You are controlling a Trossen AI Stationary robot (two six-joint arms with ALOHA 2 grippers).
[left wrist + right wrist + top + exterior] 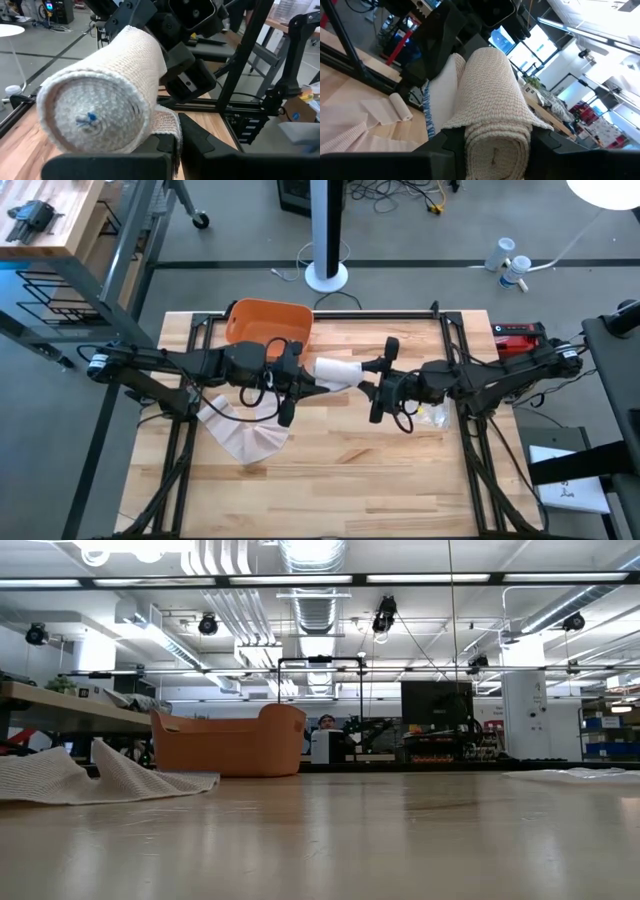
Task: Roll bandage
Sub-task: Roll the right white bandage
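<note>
A cream bandage roll hangs above the table's middle between my two grippers. Its free strip ends at my left gripper, apart from a loose heap of bandage lying on the wood, which also shows in the low view. My right gripper comes from the right and is shut on the roll. My left gripper comes from the left, at the roll's other end, shut on the strip. Neither gripper shows in the low view. My left gripper pinches the bandage's free strip between its two fingers, just below the roll's flat end. The fingers come level from the table's left. The roll's end sits just above the fingers, clear of the table. My right gripper pinches the roll's right end between its two fingers, one on each rounded side. The fingers come level from the table's right and lie along the roll. The roll juts out past them toward my left gripper, lifted clear of the table.
An orange basket stands at the far side, behind my left gripper. A clear plastic wrapper lies under my right arm. A small rolled bandage lies on the wood by the heap. Bare wood spreads along the near edge.
</note>
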